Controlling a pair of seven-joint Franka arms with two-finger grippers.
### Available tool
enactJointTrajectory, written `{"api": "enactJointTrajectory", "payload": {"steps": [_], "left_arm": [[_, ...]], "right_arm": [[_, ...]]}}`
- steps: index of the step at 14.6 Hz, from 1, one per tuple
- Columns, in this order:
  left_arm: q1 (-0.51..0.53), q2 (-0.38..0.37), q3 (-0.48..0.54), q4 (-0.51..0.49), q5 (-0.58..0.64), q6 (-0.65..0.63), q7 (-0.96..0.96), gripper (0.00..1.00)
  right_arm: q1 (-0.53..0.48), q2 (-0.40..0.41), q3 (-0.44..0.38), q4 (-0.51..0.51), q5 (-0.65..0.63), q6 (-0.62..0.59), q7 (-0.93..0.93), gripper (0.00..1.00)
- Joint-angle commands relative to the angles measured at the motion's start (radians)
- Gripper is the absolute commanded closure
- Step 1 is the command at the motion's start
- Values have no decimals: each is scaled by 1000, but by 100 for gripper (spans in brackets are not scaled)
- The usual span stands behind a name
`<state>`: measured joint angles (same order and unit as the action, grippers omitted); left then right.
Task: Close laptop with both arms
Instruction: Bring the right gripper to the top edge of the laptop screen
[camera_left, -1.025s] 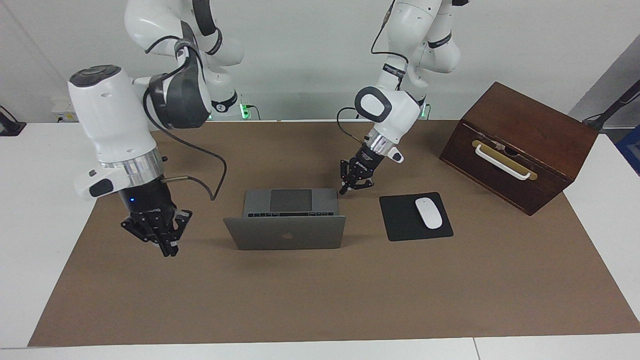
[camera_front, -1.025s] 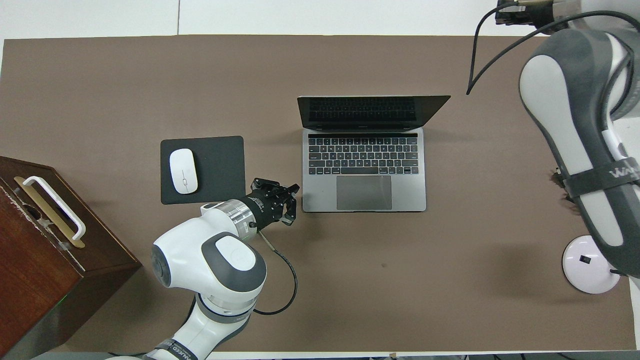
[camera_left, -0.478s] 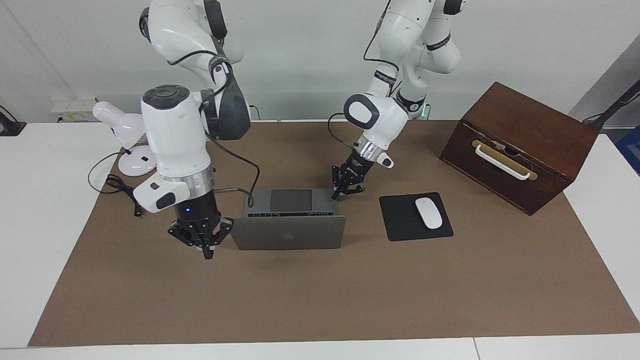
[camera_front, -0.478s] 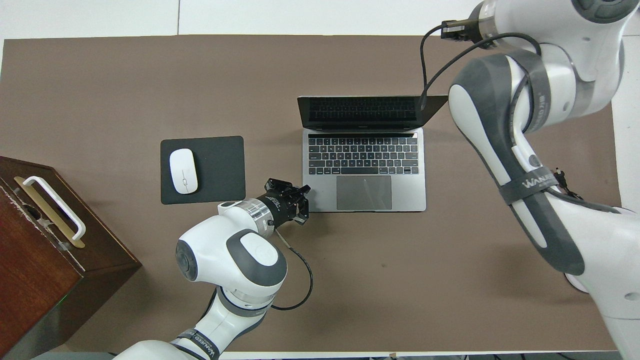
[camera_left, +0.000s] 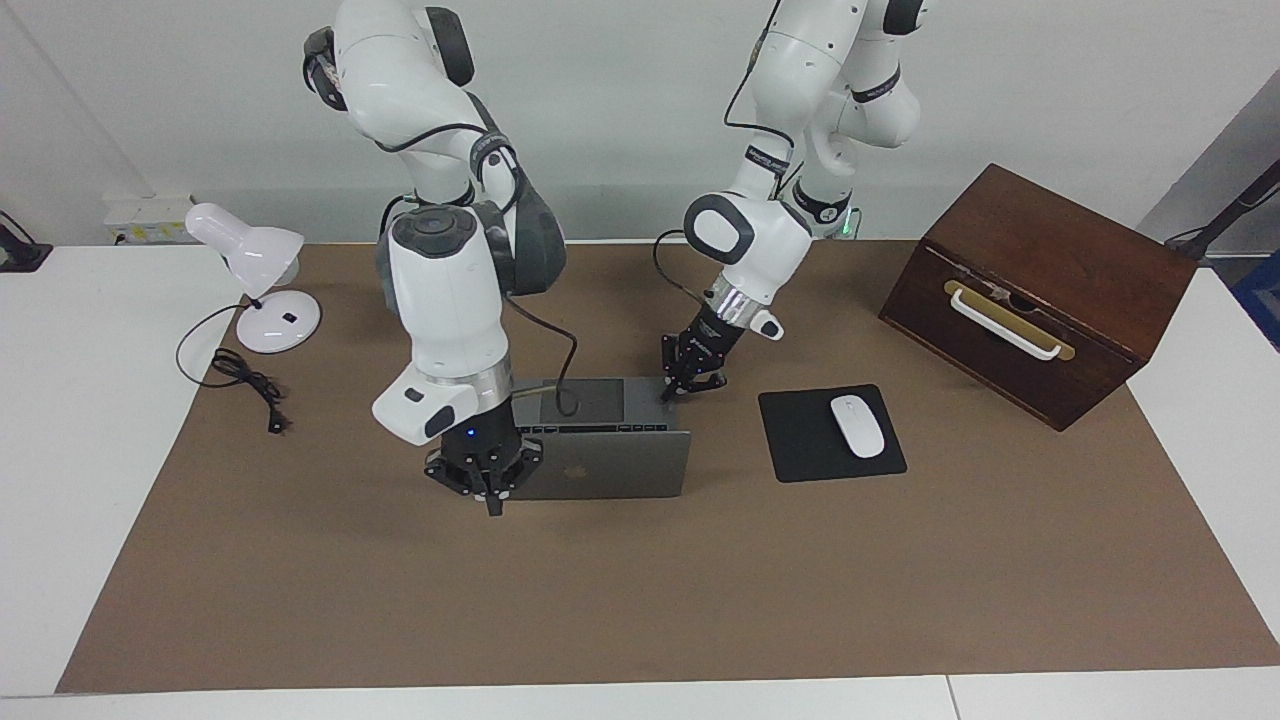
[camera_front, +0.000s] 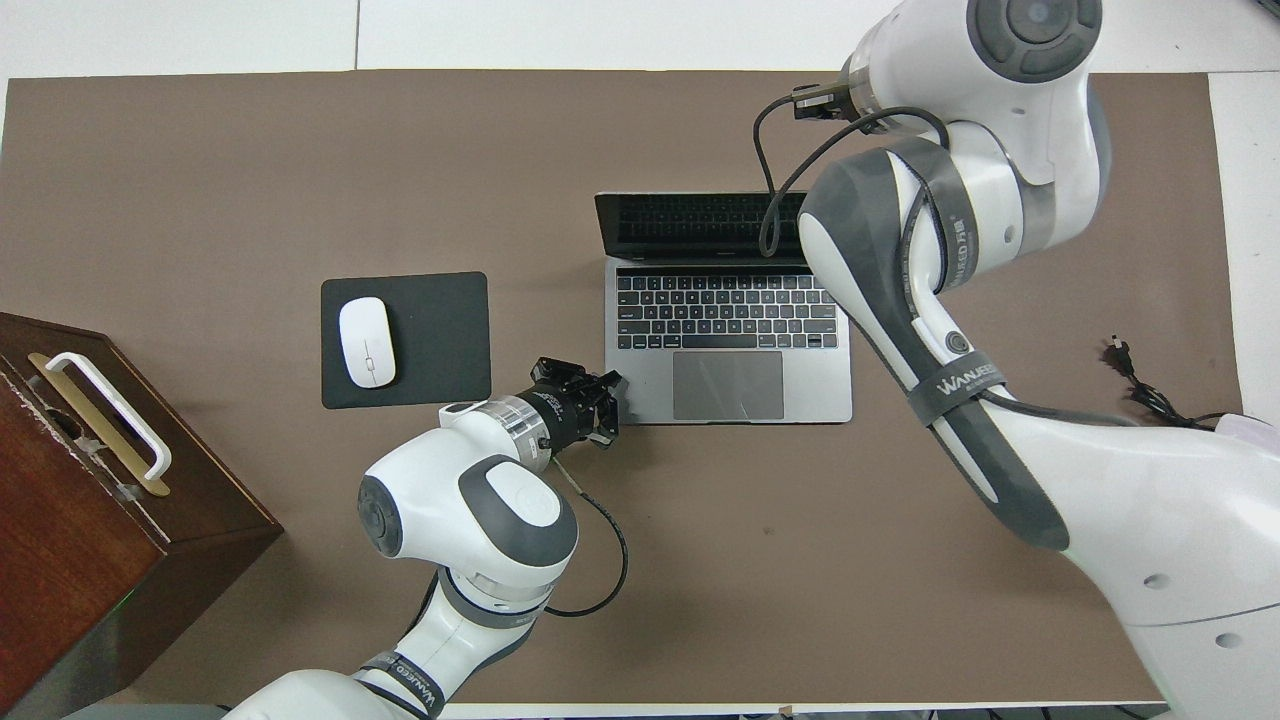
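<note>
Brown mat — white table, pale wall

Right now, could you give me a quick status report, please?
Left gripper shut, at laptop base corner. Right gripper shut, at lid's outer face. Laptop open. Nothing in the way.

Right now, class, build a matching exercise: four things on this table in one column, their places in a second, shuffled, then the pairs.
Things:
1 laptop
2 mouse
3 left gripper
4 desk lamp

Places:
A on the black pad
B at the laptop base's corner
C open on the brown mat
D right arm's end of the table

Pairs: 1-C, 2-A, 3-B, 4-D
</note>
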<state>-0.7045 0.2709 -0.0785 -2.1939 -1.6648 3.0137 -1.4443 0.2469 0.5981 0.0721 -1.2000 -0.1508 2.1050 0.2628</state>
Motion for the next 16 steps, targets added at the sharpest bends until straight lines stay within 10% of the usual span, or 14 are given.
{"api": "enactJointTrajectory", "payload": {"steps": [1, 16], "left_arm": [[-38, 30, 11, 29, -21, 42, -2, 100], [-24, 42, 11, 20, -47, 42, -5, 100]], "right_arm": [[5, 29, 55, 42, -20, -26, 49, 100], [-17, 28, 137, 42, 111, -250, 82, 100]]}}
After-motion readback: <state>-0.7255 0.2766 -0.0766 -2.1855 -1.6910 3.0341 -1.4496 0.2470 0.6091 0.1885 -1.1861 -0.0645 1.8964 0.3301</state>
